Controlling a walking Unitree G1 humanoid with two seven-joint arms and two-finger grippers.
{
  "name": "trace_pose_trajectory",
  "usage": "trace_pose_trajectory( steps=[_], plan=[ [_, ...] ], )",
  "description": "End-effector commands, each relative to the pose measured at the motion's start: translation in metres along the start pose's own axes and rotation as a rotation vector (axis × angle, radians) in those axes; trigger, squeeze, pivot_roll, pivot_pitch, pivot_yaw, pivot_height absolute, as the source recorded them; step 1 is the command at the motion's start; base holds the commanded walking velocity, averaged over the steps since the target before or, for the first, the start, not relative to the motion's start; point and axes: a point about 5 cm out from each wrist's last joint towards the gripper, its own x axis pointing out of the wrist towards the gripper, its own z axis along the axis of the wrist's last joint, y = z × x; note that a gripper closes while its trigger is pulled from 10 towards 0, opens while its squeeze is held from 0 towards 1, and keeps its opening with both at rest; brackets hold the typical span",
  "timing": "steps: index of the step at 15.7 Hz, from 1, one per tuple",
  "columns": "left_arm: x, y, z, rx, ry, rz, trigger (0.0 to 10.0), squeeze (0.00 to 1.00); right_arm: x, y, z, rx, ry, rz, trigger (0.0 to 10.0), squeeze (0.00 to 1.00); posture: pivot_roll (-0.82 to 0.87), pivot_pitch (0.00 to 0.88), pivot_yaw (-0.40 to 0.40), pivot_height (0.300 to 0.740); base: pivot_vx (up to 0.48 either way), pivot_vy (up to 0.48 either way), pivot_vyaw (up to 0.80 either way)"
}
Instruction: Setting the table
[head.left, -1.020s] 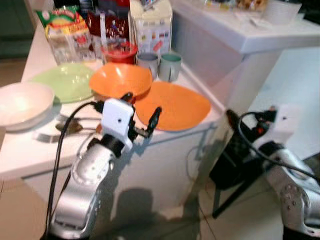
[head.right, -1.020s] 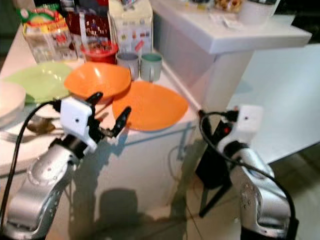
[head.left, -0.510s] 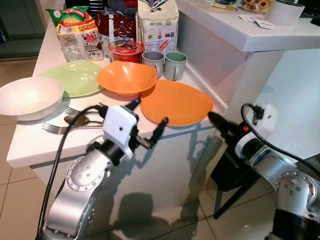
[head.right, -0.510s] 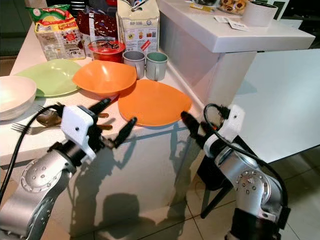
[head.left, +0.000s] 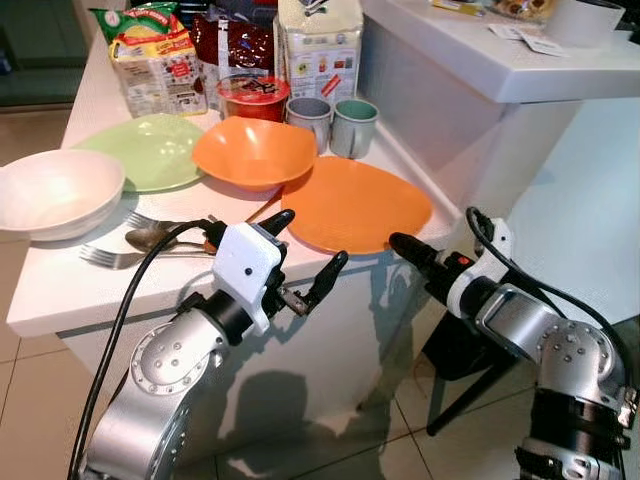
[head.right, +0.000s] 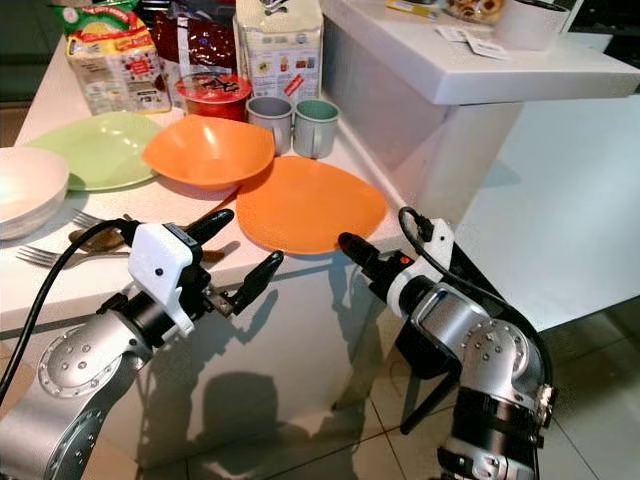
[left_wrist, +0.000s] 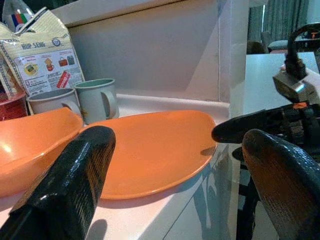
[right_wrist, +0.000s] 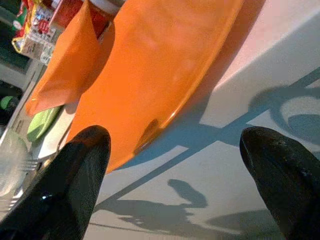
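We stand at a white counter (head.left: 60, 290) where the tableware is gathered in a cluster rather than laid out, so we judge the table-setting barely begun: nothing looks carried off to a place setting yet. The orange plate (head.left: 360, 205) lies at the counter's near edge, its rim close to the corner, with the orange bowl (head.left: 250, 150) touching it on the far side, the green plate (head.left: 140, 150) beyond that and the white bowl (head.left: 55, 190) off to our left. Two mugs (head.left: 335, 112) stand side by side behind the orange plate, in front of food packets (head.left: 160, 60). A spoon and forks (head.left: 130, 245) lie on the counter by the white bowl. Our left gripper (head.left: 305, 255) hovers just before the counter edge, fingers wide apart and empty, aimed at the orange plate. Our right gripper (head.left: 415, 255) reaches in from the other side, just below that plate's rim, its fingers also spread with nothing between them. What remains, as we judge it, is everything: grasp the plate, move it, then bring the bowls, mugs and cutlery.
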Motion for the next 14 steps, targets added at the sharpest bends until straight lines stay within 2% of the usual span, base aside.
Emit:
trace_pose_trajectory(
  steps=[1, 7, 10, 11, 12, 13, 14],
  plan=[
    [-0.001, -0.005, 0.002, -0.008, -0.002, -0.032, 10.0, 0.00, 0.000, 0.004, 0.008, -0.008, -0.016, 0.030, 10.0, 0.00, 0.00, 0.000, -0.100, 0.740, 0.000, 0.000, 0.00],
    [-0.002, -0.006, 0.003, -0.017, 0.002, -0.022, 10.0, 0.00, 0.006, 0.010, 0.015, -0.001, -0.045, 0.093, 10.0, 0.00, 0.00, 0.000, -0.105, 0.740, 0.000, 0.000, 0.00],
    [-0.001, -0.008, 0.002, -0.023, 0.008, -0.027, 10.0, 0.00, 0.009, 0.005, 0.011, 0.036, -0.024, 0.086, 9.0, 0.00, 0.00, 0.000, -0.102, 0.740, 0.000, 0.000, 0.00],
    [-0.001, -0.008, 0.002, -0.023, 0.011, -0.029, 10.0, 0.00, 0.009, 0.002, 0.009, 0.043, -0.012, 0.075, 7.8, 0.00, 0.00, 0.000, -0.102, 0.740, 0.000, 0.000, 0.00],
    [-0.001, -0.009, 0.001, -0.023, 0.013, -0.029, 10.0, 0.00, 0.009, 0.000, 0.008, 0.044, -0.009, 0.070, 5.4, 0.00, 0.00, 0.000, -0.102, 0.740, 0.000, 0.000, 0.00],
    [-0.001, -0.009, 0.001, -0.023, 0.014, -0.030, 10.0, 0.00, 0.009, 0.000, 0.007, 0.044, -0.008, 0.073, 2.0, 0.00, 0.00, 0.000, -0.102, 0.740, 0.000, 0.000, 0.00],
    [-0.001, -0.009, 0.001, -0.023, 0.015, -0.031, 10.0, 0.00, 0.010, 0.000, 0.007, 0.045, -0.007, 0.078, 0.0, 0.00, 0.00, 0.000, -0.102, 0.740, 0.000, 0.000, 0.00]
  ],
)
